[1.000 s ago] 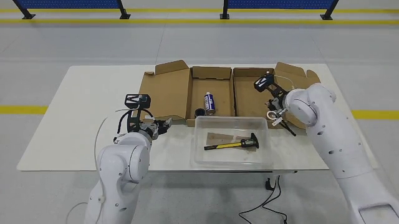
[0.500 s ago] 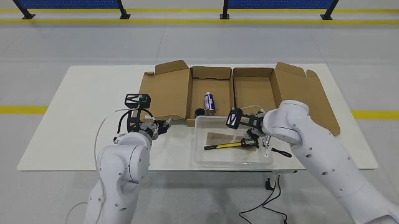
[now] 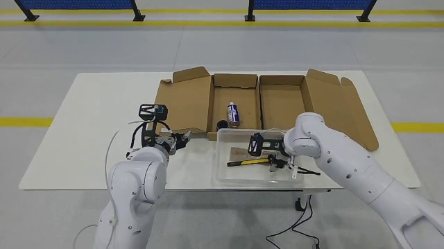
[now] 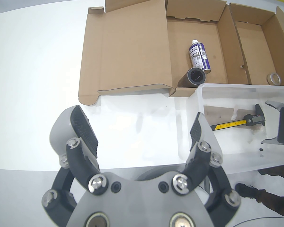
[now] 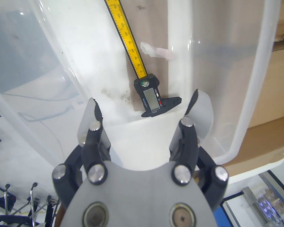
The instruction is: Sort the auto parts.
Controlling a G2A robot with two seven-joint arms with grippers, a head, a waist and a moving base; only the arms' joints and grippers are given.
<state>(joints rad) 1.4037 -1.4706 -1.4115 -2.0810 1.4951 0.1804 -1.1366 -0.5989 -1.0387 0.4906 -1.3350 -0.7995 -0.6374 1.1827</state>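
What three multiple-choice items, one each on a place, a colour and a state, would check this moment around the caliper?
1. Where does the caliper lie?
A) in the clear bin
B) in a drawer
C) on a shelf

2. What colour is the caliper's scale?
A) red
B) yellow
C) green

3. How is the right pincer?
A) shut on the caliper
B) shut, empty
C) open, empty

Answers: 1 A, the caliper rests on the bin's floor. 2 B, the ruled strip is yellow. 3 C, its fingers stand wide apart and grip nothing.
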